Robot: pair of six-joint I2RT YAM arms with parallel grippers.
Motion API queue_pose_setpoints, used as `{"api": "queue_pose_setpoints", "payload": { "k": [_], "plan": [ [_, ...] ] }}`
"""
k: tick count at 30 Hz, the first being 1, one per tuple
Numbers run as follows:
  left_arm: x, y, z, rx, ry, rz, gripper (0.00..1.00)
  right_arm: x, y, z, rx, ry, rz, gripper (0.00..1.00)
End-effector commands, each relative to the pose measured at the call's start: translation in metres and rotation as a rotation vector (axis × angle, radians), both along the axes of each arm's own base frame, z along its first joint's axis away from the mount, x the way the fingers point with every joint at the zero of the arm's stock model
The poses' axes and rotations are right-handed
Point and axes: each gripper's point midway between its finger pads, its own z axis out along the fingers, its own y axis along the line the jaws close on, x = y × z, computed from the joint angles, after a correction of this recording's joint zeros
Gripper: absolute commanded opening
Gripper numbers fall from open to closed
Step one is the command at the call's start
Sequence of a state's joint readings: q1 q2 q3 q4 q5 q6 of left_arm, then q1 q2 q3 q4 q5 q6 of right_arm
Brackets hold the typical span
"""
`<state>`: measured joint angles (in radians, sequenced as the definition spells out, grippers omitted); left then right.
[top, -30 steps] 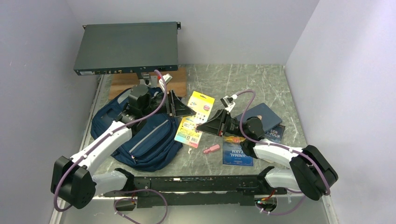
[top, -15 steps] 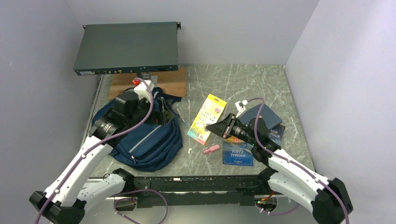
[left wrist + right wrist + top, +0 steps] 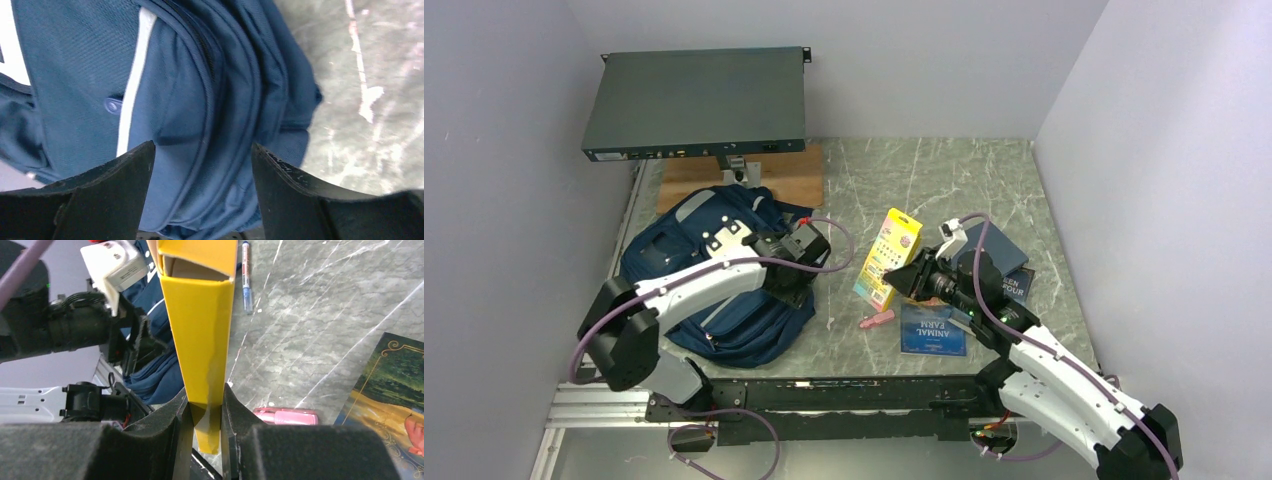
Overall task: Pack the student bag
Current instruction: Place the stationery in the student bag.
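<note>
Claw states: left claw point(image 3: 202, 150) wide over bag point(image 3: 175, 100); right claw point(image 3: 205, 402) clamped on yellow box point(image 3: 200, 315).
Count: one bag, one box, one pen point(image 3: 246, 277), three books point(image 3: 934, 330).

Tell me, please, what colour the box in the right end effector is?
Bright yellow; the box shows best in the right wrist view.

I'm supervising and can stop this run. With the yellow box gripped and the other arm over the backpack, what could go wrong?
1. The right gripper pinches the yellow box at one end only; the long free part could pivot or slip.
2. The left gripper hangs open over the student bag, holding no fabric, so nothing holds its mouth open for the box.
3. The arms are close together; they might collide.
</note>
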<state>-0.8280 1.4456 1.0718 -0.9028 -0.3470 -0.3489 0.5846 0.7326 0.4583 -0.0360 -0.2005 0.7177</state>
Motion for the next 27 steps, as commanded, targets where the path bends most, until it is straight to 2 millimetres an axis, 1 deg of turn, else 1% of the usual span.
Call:
{"api": "queue_pose_setpoints", "payload": {
  "k": [1,5,8,11,14,17,18,20,22,27],
  "plan": [
    [0.022,0.017,0.012,0.152,-0.082,0.002,0.72,-0.002,0.008,0.022,0.095,-0.067,0.032,0.18],
    [0.023,0.017,0.003,0.188,-0.06,-0.005,0.62,-0.004,0.01,0.018,0.102,-0.058,0.042,0.18],
    [0.024,0.025,0.003,0.236,-0.071,0.007,0.54,-0.004,0.009,0.019,0.097,-0.064,0.043,0.18],
    [0.027,0.035,0.01,0.283,-0.098,0.022,0.46,-0.003,0.009,0.02,0.096,-0.068,0.044,0.18],
    [0.027,0.041,0.019,0.302,-0.121,0.028,0.34,-0.004,0.012,0.021,0.106,-0.064,0.054,0.18],
    [0.029,0.039,0.032,0.272,-0.145,0.024,0.23,-0.007,0.02,0.021,0.15,-0.04,0.091,0.18],
    [0.029,0.036,0.037,0.249,-0.153,0.019,0.2,-0.008,0.023,0.02,0.173,-0.028,0.101,0.18],
    [0.03,0.025,0.048,0.168,-0.153,-0.006,0.13,-0.014,0.033,0.023,0.242,0.007,0.148,0.18],
    [0.029,0.01,0.059,0.057,-0.146,-0.04,0.01,-0.016,0.042,0.03,0.315,0.022,0.192,0.18],
    [0.033,-0.03,0.094,-0.233,-0.156,-0.106,0.0,-0.024,0.063,0.04,0.45,0.105,0.297,0.18]
  ]
}}
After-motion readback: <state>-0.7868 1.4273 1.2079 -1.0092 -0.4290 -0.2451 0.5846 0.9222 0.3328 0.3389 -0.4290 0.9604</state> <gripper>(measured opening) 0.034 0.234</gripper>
